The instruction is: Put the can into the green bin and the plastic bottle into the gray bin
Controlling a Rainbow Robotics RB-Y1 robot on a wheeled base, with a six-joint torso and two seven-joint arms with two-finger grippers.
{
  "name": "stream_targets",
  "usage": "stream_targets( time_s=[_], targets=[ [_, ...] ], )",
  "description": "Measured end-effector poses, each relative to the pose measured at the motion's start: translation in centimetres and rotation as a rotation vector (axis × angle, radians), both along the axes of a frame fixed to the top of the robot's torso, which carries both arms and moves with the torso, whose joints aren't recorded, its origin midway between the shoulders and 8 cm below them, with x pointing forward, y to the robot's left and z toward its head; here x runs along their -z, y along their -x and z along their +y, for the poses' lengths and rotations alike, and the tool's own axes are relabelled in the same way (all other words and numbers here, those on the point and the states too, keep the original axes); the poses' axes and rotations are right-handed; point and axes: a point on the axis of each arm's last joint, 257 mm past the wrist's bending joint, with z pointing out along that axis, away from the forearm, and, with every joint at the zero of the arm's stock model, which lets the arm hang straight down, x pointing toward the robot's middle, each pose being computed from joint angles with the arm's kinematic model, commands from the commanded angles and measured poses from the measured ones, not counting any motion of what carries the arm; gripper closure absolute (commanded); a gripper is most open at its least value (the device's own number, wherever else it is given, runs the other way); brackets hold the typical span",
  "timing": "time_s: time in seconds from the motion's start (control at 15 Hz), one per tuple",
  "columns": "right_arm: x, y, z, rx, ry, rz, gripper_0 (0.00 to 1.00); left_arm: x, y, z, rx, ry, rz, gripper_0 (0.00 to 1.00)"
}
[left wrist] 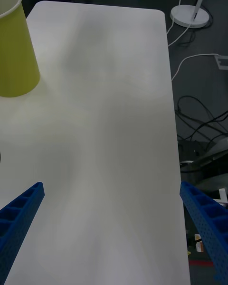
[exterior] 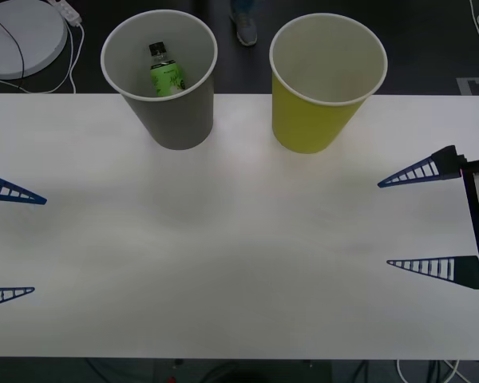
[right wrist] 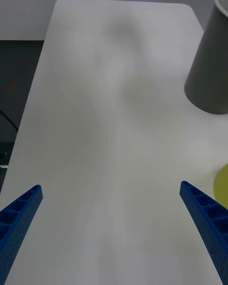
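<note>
Spread wide and empty, both jaws flank the white table [exterior: 239,239], left gripper [exterior: 8,243] and right gripper [exterior: 423,219] well apart from the gray bin [exterior: 176,120], inside which the plastic bottle [exterior: 166,73] leans, likely light, slick and best gripped mid-body, beside the green bin [exterior: 315,120].

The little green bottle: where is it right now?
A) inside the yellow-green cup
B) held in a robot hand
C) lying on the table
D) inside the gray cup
D: the front view shows the bottle standing inside the gray cup, its black cap below the rim.
</note>
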Motion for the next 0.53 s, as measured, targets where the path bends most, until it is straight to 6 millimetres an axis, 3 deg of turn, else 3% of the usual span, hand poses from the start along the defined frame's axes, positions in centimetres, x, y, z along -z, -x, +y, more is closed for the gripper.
stream_targets(
  time_s=[0.53],
  targets=[
    [-0.6, 3.0, -0.7, -0.049, -0.041, 0.094, 0.0, 0.0, 0.0, 0.0, 0.0, 0.0, 0.0, 0.0]
  ],
)
